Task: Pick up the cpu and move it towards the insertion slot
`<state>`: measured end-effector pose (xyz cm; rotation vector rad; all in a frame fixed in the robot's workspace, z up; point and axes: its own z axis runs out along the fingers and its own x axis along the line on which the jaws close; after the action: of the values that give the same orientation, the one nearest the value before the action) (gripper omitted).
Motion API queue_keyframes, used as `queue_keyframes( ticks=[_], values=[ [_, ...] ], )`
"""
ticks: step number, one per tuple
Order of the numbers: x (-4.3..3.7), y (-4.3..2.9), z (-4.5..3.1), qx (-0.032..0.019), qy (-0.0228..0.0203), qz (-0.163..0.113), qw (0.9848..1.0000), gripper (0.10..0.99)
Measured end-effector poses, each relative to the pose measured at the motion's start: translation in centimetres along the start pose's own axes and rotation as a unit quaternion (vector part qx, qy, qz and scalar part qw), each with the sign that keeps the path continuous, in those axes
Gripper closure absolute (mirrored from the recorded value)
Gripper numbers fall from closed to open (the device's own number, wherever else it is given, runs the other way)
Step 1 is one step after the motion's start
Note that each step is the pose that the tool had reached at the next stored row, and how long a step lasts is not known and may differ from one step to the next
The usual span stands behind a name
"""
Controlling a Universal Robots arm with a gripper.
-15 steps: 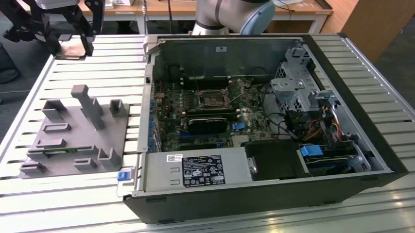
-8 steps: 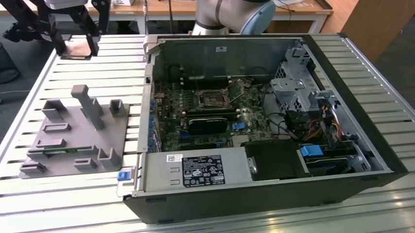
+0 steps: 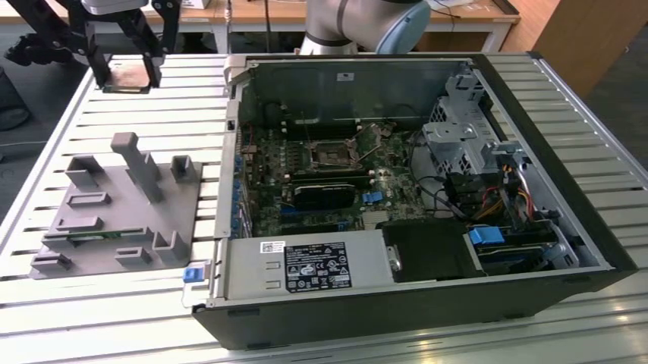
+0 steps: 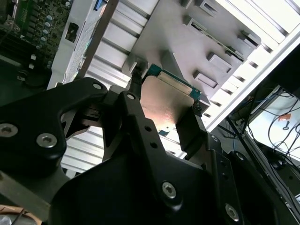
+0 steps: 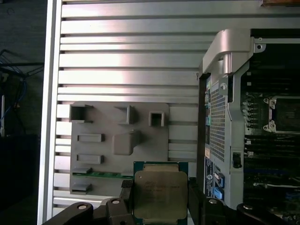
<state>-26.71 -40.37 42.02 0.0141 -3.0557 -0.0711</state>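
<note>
Item: cpu (image 5: pixel 157 193), flat square chip, silvery face with a green rim. Location: clamped edge-on between the jaws of the gripper (image 3: pixel 129 73), held aloft above the slatted worktop (image 3: pixel 121 114), at the exterior view's upper left. In both wrist views the black fingers (image 4: pixel 190 133) press on opposite edges of the chip; it sits level, metal face toward the first wrist camera.

Item: insertion slot (image 3: pixel 331 154), small square socket with dark centre and shiny frame, on the motherboard inside the open computer case (image 3: pixel 567 197). Well apart from the chip, toward the exterior view's right.

Item: grey fixture plate (image 3: pixel 111 208), on the worktop beside the case; in the first wrist view it appears above and left of the held chip.

Handling note, as judgement: pick-up looks done; transfer is in hand. The hold is on thin edges only, so travel should be smooth and level. The case wall (image 3: pixel 235 98) stands between chip and socket; the carry needs height to clear it. Keep the chip square to the socket frame during approach.
</note>
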Motion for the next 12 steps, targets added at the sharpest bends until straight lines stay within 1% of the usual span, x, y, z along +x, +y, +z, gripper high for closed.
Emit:
queue_keyframes(
  ticks=[12],
  values=[
    [-0.82,-0.01,-0.07,0.0,0.0,0.0,1.0,0.541]
  ],
)
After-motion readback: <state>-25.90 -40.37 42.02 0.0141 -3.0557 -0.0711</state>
